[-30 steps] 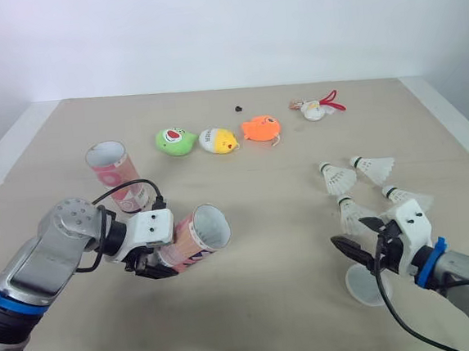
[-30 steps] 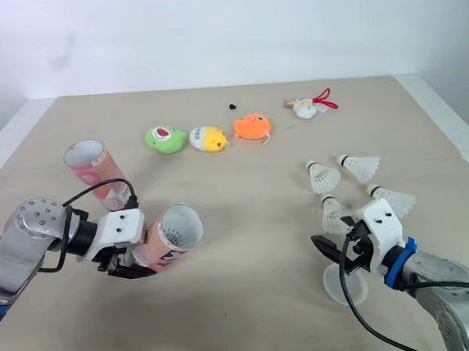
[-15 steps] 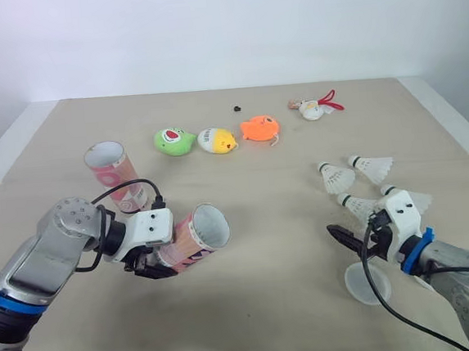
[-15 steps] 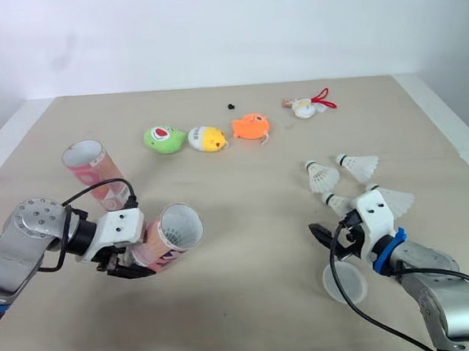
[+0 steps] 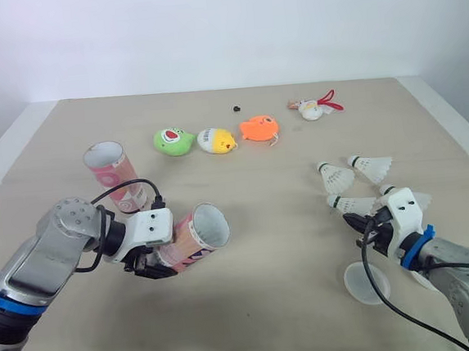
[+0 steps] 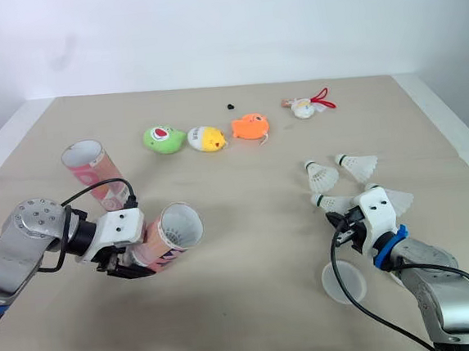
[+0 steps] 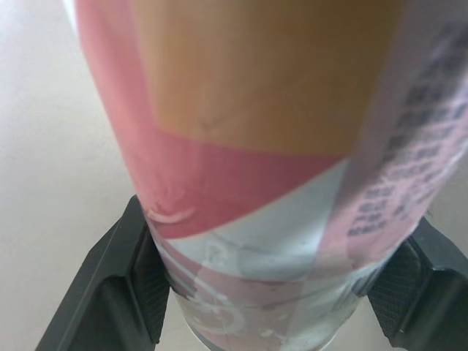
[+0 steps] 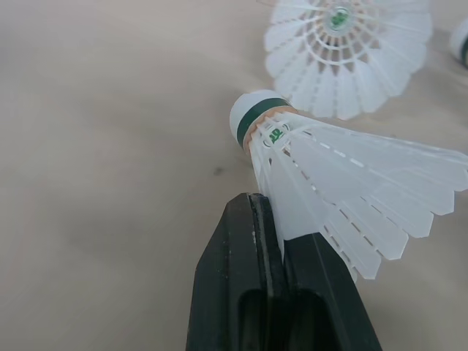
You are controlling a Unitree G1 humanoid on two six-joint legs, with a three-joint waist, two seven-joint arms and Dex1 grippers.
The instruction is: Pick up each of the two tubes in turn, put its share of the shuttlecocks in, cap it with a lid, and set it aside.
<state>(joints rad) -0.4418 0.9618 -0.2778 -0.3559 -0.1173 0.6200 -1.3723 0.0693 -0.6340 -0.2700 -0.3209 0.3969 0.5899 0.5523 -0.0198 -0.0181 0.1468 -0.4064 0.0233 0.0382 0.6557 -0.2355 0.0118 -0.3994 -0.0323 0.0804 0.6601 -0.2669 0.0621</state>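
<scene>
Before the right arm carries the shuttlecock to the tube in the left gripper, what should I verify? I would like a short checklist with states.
1. The right gripper is shut on the feathers of the shuttlecock: ok.
2. The left gripper clamps the held tube on both sides: ok.
3. Its mouth is uncapped and tilted toward the right arm: ok.
4. Whether the held tube is empty inside: cannot tell.
5. A lid lies flat on the table by the right arm: ok.
</scene>
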